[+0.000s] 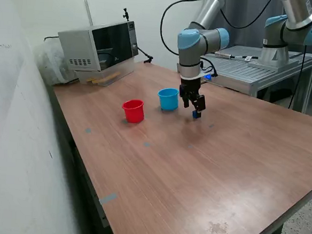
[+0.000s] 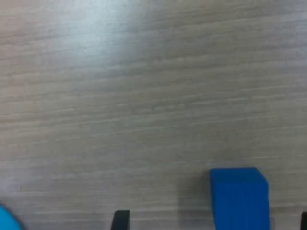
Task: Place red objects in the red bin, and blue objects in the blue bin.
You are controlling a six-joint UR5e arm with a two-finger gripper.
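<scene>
The hand [image 1: 196, 112] hangs low over the bench [image 1: 238, 171], just off the exterior view's right of the blue bin [image 1: 168, 98], with a blue cube [image 1: 197, 114] at its fingertips. The fingers are open and do not clamp it. The red bin [image 1: 133, 110] stands beside the blue one, presumably grouped for short transfers. No red cubes are visible.
</scene>
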